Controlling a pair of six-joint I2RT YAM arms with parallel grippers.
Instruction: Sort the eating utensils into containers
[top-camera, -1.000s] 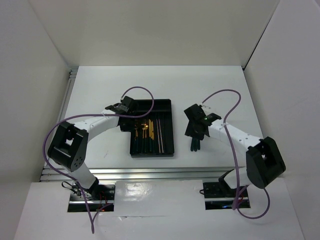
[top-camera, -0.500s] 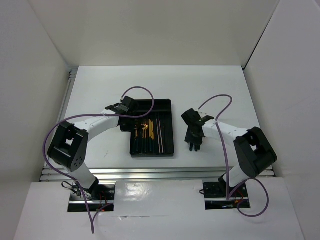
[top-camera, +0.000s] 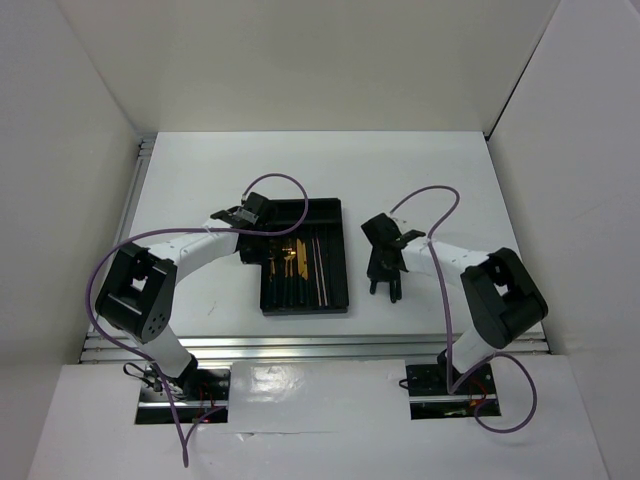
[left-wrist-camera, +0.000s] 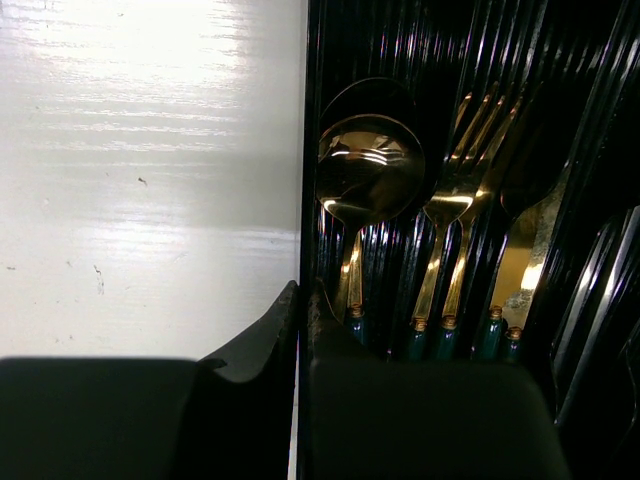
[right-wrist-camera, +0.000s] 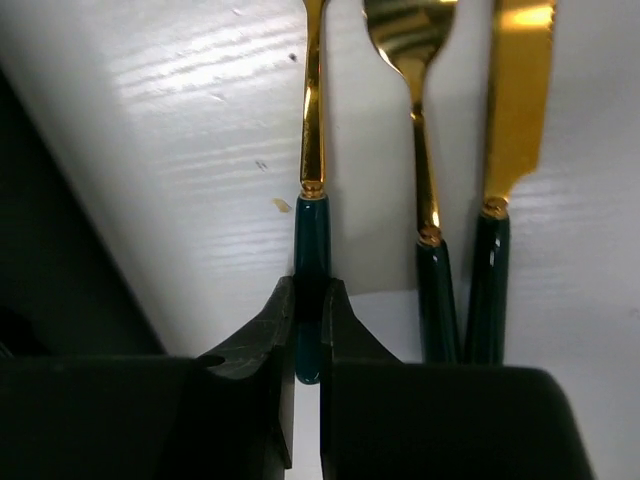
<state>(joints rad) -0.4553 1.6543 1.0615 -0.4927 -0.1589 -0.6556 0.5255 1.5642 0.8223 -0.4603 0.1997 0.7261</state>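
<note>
Inside the black tray (top-camera: 310, 213), neighbouring compartments hold a spoon (left-wrist-camera: 368, 165), two forks (left-wrist-camera: 462, 200), two knives (left-wrist-camera: 522, 270) and chopsticks (top-camera: 320, 268) — left jaws pressed together at its left wall, right jaws clamping a green-handled utensil (right-wrist-camera: 311, 240) on the worktop (top-camera: 430, 170) right of it.

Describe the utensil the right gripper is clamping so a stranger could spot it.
Right of the black tray, three green-handled utensils lie side by side on the table. It is the leftmost utensil in the right wrist view, the only one pinched by the right gripper.
</note>
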